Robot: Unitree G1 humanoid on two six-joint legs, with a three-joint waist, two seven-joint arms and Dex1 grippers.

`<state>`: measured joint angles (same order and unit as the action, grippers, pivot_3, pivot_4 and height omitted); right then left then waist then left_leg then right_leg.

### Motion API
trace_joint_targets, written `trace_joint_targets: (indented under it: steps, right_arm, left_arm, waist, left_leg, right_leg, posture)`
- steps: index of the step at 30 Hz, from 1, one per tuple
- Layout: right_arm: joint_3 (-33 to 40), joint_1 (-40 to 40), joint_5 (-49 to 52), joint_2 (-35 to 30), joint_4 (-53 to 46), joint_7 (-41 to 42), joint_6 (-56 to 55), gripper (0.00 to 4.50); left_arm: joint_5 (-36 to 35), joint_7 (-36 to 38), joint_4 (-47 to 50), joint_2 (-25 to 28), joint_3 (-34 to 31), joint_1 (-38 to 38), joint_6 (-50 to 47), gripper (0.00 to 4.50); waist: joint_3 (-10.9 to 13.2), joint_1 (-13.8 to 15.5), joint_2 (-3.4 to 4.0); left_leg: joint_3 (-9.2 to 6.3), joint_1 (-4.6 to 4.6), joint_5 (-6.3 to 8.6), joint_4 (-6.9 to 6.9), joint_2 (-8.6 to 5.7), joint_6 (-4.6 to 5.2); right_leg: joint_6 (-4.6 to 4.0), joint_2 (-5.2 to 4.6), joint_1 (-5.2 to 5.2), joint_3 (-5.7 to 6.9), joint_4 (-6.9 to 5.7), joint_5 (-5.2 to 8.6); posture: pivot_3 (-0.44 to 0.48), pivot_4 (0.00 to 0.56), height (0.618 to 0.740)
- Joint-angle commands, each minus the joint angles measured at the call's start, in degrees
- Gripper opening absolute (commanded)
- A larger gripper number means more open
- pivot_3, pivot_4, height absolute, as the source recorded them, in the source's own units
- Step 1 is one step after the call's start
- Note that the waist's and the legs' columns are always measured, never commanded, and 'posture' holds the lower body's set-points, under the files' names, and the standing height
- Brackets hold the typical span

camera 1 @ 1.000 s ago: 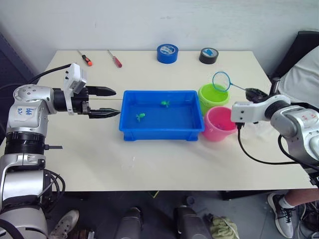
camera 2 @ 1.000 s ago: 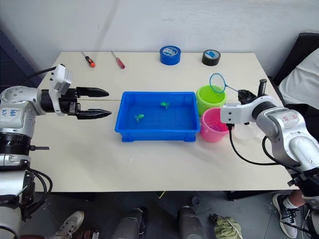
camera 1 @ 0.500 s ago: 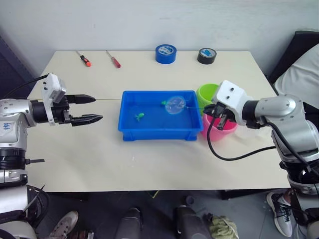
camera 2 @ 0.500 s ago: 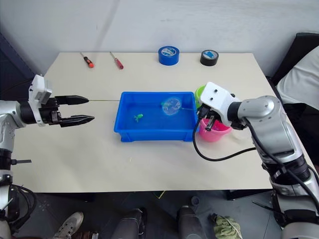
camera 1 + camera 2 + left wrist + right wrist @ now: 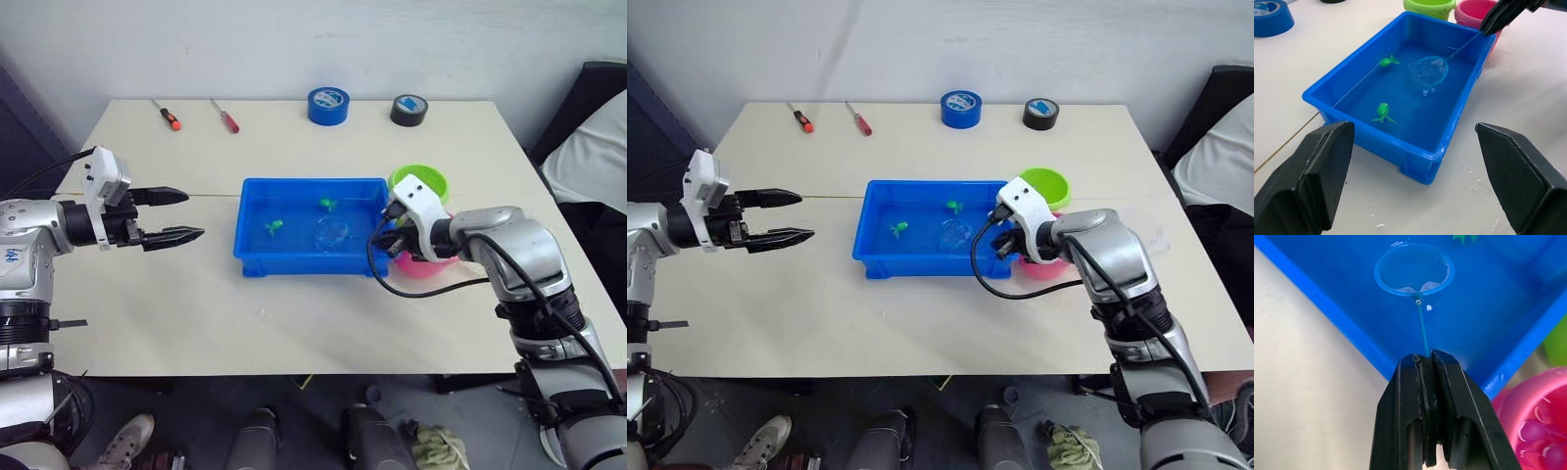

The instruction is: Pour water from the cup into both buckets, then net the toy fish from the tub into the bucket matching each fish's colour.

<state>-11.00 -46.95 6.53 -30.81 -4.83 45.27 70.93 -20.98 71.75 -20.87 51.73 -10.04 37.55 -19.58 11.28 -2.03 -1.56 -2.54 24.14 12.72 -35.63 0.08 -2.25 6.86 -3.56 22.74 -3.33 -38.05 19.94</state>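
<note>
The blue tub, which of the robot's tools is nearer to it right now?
Right. The right tool is at the blue tub's end by the buckets, holding the net inside it. The left tool hovers open, clear of the opposite end.

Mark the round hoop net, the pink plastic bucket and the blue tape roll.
Round light-blue-rimmed hoop net (image 5: pixel 1428 71): left wrist view, on the mesh inside the hoop.
Pink plastic bucket (image 5: pixel 1472 10): left wrist view, on its near rim.
Blue tape roll (image 5: pixel 329 105): left eye view, on its top face.
</note>
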Motion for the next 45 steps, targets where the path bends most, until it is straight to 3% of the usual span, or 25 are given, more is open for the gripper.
trace_joint_targets:
  steps: [1, 12, 19, 32, 45]
  right_arm:
    - [0.1, -2.2, 0.4, 1.4, 1.4, -2.9, -0.8, 0.00]
    - [1.8, -7.6, -1.3, 10.4, 17.8, -12.9, -12.7, 0.00]
    - [3.6, -8.9, -0.9, 10.9, 19.4, -15.6, -18.4, 0.00]
    - [4.6, -1.2, 3.4, 6.5, 1.7, -13.1, -11.6, 0.00]
    - [6.6, 3.2, 8.3, 4.0, -6.1, -12.3, -8.7, 0.00]
  left_arm:
    - [-1.1, -0.4, 2.2, 0.4, -1.1, 0.0, -0.3, 4.31]
    - [-1.6, -0.8, 5.0, 1.5, -2.1, -0.8, -2.4, 4.31]
    - [-2.1, -1.1, 5.9, 2.2, -2.4, -1.6, -3.0, 4.31]
    - [-1.5, -0.9, 3.7, 0.8, -0.6, 0.4, -1.7, 4.31]
    - [-1.1, 0.3, 1.5, 0.8, 0.5, 2.4, -0.5, 4.31]
  waist:
    - [0.0, 0.0, 0.00]
    - [0.0, -1.2, 0.00]
    - [0.0, -1.3, 0.00]
    - [0.0, -1.1, 0.00]
    - [0.0, -1.1, 0.00]
  left_leg:
    - [0.00, 0.00, 0.00, 0.00, -0.03, 0.00]
    - [0.01, 0.01, 0.00, 0.03, -0.07, -0.01]
    - [0.01, 0.00, -0.01, 0.03, -0.04, -0.01]
    - [-0.01, 0.01, -0.01, 0.06, 0.00, -0.01]
    - [0.00, 0.01, -0.01, 0.10, -0.01, -0.01]
  right_leg:
    - [0.00, 0.00, 0.00, 0.00, 0.00, 0.00]
    - [0.00, 0.02, 0.05, -0.01, -0.06, 0.00]
    - [0.00, 0.03, 0.08, -0.02, -0.13, 0.00]
    - [0.00, 0.01, 0.08, -0.01, -0.11, 0.00]
    - [0.00, 0.00, 0.07, -0.02, -0.04, 0.00]
  posture:
    - [0.000, 0.150, 0.734]
    - [0.000, 0.150, 0.734]
    - [0.000, 0.150, 0.734]
    - [0.000, 0.150, 0.734]
    - [0.000, 0.150, 0.734]
